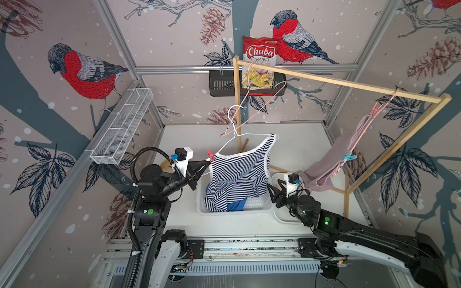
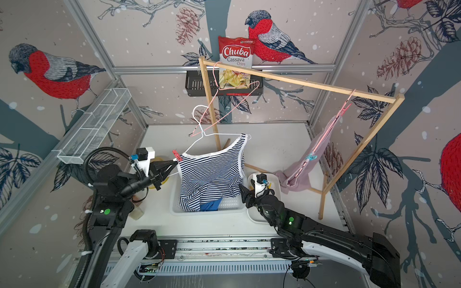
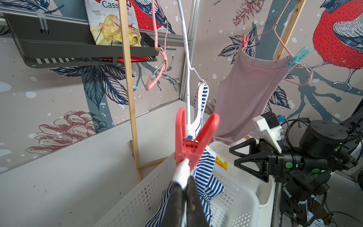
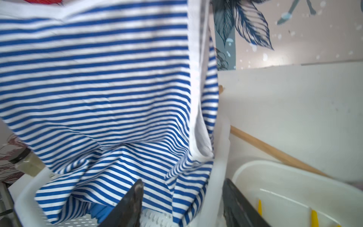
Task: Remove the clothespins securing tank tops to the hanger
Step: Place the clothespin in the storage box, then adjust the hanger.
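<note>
Left gripper clamped on hanger beside red clothespin, right gripper parted, empty, blue top mostly under striped top

The surface is white and flat. A white basket with little holes sits in the middle, near the front. Just beside it, on the right, sits a white tub. A wooden rack stands on the right half, and one of its low bars runs along the surface behind the basket. On the left side are a yellowish round thing, partly hidden, and a small pale jar.
</note>
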You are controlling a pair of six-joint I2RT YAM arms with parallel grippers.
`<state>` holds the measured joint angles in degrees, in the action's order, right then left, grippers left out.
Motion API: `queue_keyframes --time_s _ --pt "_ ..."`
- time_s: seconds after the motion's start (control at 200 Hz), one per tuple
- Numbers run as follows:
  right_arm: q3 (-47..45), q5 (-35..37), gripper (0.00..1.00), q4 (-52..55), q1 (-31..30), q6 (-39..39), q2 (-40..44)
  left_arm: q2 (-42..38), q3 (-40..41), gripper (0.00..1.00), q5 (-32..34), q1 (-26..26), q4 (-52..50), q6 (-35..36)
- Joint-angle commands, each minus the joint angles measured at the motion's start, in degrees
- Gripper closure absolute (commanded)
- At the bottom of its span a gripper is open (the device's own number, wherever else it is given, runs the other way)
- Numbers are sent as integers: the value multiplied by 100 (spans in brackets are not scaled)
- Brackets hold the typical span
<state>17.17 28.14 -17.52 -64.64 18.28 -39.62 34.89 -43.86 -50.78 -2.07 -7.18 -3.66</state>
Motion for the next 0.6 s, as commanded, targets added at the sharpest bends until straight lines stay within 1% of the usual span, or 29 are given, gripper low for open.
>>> queue_keyframes --time_s 0.0,0.095,0.165,0.24,0.35,0.47,0.595 --pt "408 10 35 -400 -108 -779 -34 -61 -44 100 35 -4 60 102" --pt "944 -94 34 -319 -161 -1103 -203 -92 -54 100 47 -4 21 135" --pt "1373 -313 33 -377 -165 -1364 -293 -97 -81 100 -7 -2 -31 171" --pt "1952 -395 32 -366 -163 -1516 -495 -97 -106 100 -45 -4 -55 210" --pt "2984 -538 31 -47 -158 -1663 -1040 -127 -150 100 129 2 -85 296" --pt "4081 -686 31 460 -168 -1732 -1785 -143 -145 100 188 -4 282 116" --pt "4690 -484 31 498 -153 -1623 -2299 41 -269 100 299 -12 547 52"
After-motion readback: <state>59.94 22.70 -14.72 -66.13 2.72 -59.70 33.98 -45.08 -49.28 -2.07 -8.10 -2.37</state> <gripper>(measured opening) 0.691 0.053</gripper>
